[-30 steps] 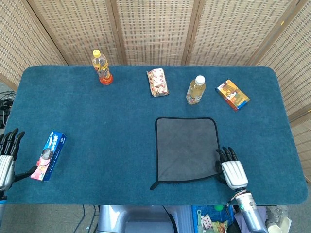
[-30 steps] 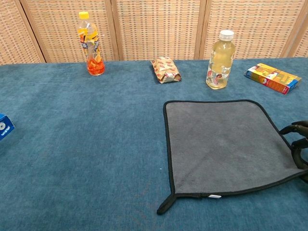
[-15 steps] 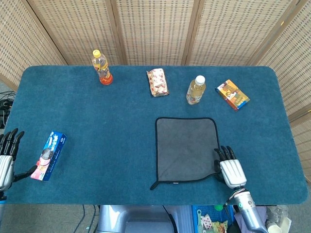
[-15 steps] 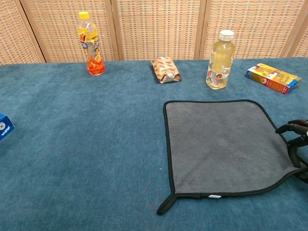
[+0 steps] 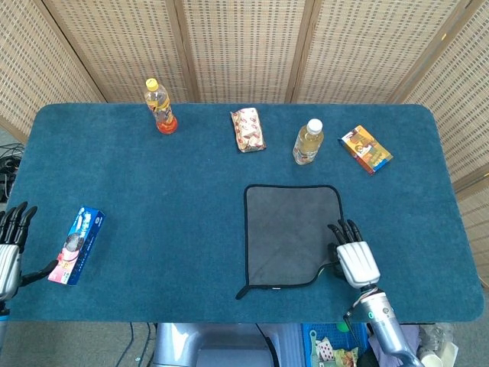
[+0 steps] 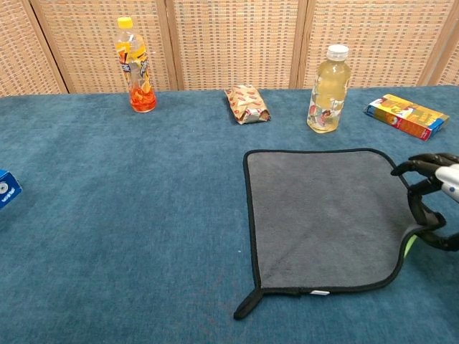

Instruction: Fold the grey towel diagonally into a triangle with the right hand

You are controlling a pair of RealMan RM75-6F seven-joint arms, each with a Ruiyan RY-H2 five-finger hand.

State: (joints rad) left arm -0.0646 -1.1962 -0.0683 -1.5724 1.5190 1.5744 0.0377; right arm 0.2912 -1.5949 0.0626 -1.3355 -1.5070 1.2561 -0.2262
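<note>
The right hand (image 5: pixel 356 262) fingers (image 6: pixel 419 166) pinch the grey towel's (image 5: pixel 292 233) near corner (lifted); left hand (image 5: pixel 9 252) released.

right robot hand (image 5: pixel 357 262) fingers curled, left robot hand (image 5: pixel 9 248) fingers extended

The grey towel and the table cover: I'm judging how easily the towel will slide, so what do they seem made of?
The grey towel looks like soft, matte microfibre cloth with a stitched black edge. The table cover looks like short-pile blue carpet or felt; its fuzzy, speckled surface suggests that. Both are probably grippy.
</note>
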